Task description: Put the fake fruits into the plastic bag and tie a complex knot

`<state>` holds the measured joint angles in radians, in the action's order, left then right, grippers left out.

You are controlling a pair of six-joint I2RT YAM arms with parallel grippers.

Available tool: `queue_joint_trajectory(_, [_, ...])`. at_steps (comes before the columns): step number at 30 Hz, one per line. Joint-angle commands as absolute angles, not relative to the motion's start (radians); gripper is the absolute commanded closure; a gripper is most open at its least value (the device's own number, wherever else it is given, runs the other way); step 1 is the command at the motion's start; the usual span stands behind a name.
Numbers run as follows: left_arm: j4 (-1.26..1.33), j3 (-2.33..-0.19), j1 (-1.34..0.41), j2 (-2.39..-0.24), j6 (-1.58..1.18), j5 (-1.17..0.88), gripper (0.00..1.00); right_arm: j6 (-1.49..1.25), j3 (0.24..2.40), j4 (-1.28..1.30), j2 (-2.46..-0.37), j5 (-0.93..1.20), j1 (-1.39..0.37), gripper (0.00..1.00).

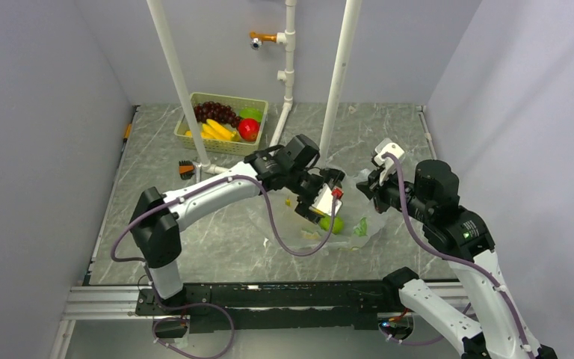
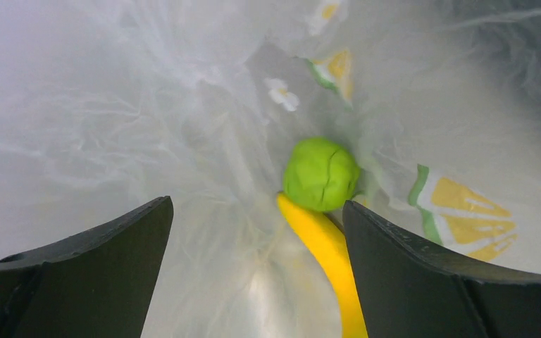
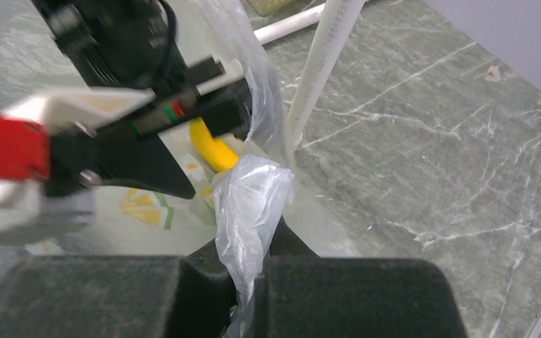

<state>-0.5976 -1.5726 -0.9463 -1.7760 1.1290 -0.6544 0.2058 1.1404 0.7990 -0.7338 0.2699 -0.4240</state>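
Observation:
The transparent plastic bag (image 1: 293,224) lies open at the table's middle. A green apple-like fruit (image 1: 332,223) sits inside it. My left gripper (image 1: 326,200) reaches into the bag's mouth. In the left wrist view it (image 2: 257,211) is open, with a yellow banana (image 2: 327,257) lying along its right finger and touching the green fruit (image 2: 321,174). My right gripper (image 1: 368,188) is shut on a bunched edge of the bag (image 3: 250,201) and holds it up; the banana (image 3: 211,149) shows behind it. No knot is visible.
A pale green basket (image 1: 187,129) at the back left holds purple grapes (image 1: 215,112), bananas (image 1: 217,130) and a red fruit (image 1: 248,129). Two white pipe posts (image 1: 335,82) stand behind the bag. A small brush (image 1: 187,169) lies left of the nearer post.

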Motion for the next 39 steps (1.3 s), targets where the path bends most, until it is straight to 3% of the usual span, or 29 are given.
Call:
queue_joint_trajectory(1, [-0.568, -1.607, -0.919, -1.621, 1.06, -0.789, 0.04, 0.189, 1.121, 0.758, -0.74, 0.254, -0.421, 1.0])
queue_joint_trajectory(6, [-0.474, -1.627, -0.846, -1.495, 0.831, -0.994, 0.05, 0.178, 1.1, 0.76, -0.745, 0.235, -0.42, 1.0])
queue_joint_trajectory(9, [-0.258, -1.646, -0.779, -1.44, 0.5, -1.062, 0.05, 0.179, 1.09, 0.765, -0.743, 0.227, -0.42, 1.0])
queue_joint_trajectory(13, [-0.027, -1.689, -0.593, -1.464, -0.067, -1.002, 0.06, 0.185, 1.081, 0.783, -0.736, 0.215, -0.42, 1.0])
queue_joint_trajectory(15, [-0.04, -1.708, -0.501, -1.504, -0.165, -0.951, 0.09, 0.186, 1.077, 0.793, -0.73, 0.203, -0.42, 1.0])
queue_joint_trajectory(24, [-0.39, -1.814, -0.378, -1.761, -0.021, -0.238, 0.12, 0.187, 1.1, 0.819, -0.736, 0.172, -0.42, 1.0])
queue_joint_trajectory(29, [-0.45, -1.961, -0.365, -1.96, 0.008, -0.075, 0.07, 0.189, 1.117, 0.831, -0.749, 0.17, -0.42, 1.0])
queue_joint_trajectory(39, [-0.411, -2.059, -0.357, -2.175, -0.125, 0.107, 0.16, 0.199, 1.14, 0.839, -0.783, 0.158, -0.421, 1.0])
